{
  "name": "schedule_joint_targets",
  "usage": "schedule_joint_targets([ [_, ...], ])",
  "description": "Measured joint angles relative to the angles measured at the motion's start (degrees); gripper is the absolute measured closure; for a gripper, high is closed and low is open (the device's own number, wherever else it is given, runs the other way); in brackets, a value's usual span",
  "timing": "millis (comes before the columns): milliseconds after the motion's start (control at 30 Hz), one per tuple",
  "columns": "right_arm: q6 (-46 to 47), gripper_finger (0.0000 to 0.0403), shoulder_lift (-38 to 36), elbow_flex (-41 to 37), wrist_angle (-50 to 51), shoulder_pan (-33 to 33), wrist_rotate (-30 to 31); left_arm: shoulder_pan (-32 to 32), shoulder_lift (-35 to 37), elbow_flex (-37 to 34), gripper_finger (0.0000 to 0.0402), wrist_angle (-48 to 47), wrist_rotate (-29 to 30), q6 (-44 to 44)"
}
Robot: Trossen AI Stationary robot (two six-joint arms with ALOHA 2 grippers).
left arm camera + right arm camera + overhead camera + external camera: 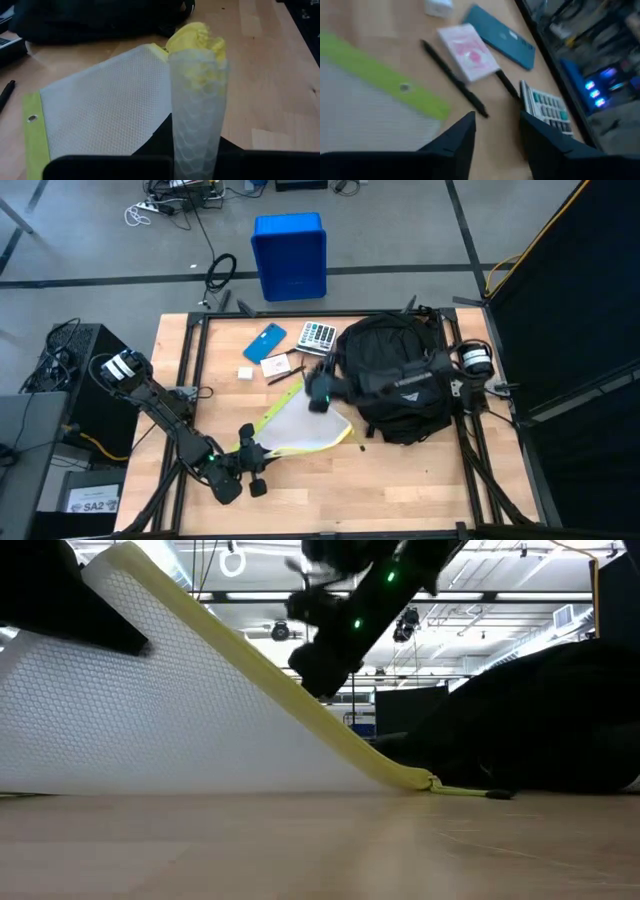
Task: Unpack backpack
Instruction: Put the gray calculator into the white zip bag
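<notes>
While the backpack (398, 375) is slumping near the counter's (400, 480) right edge, it is reading as soft, limp fabric, likely best gripped by strap or zipper edge. Left pincer (250, 442) is clamping the pouch (300, 430) corner; right pincer (497, 132), fingers apart and empty, is hovering beside the backpack.

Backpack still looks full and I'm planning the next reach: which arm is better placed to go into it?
Probably the right: its gripper hangs open and empty beside the backpack, while the left gripper is shut on the mesh pouch.
</notes>
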State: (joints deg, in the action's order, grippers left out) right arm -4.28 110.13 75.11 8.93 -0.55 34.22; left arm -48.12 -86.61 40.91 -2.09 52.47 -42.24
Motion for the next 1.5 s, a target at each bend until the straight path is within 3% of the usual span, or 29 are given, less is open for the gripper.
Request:
schedule_joint_targets([
  [200, -0.3, 0.0223, 0.0, 0.0, 0.2, 9.8, -11.3, 0.0, 0.0, 0.0, 0.0402, 0.0, -0.7, 0.0],
  [400, -2.4, 0.0213, 0.3, 0.0, -0.1, 12.3, -20.8, 0.0, 0.0, 0.0, 0.0402, 0.0, -0.7, 0.0],
  [967, -4.4, 0.0214, 0.7, -4.9, -5.3, 16.0, -19.1, 0.1, 0.0, 0.0, 0.0402, 0.1, -0.7, 0.2],
  [1300, -3.1, 0.0211, 9.1, -4.6, -12.4, 17.3, -18.9, 0.1, 0.0, 0.1, 0.0402, 0.9, -0.7, 0.2],
  [1400, -2.9, 0.0236, 10.5, -4.5, -13.0, 17.7, -16.9, 0.1, 0.0, 0.1, 0.0402, 0.8, -0.7, 0.2],
  [1500, -1.9, 0.0289, 10.4, -4.6, -12.1, 17.7, -16.4, 0.1, 0.0, 0.0, 0.0402, 0.4, -0.7, 0.2],
])
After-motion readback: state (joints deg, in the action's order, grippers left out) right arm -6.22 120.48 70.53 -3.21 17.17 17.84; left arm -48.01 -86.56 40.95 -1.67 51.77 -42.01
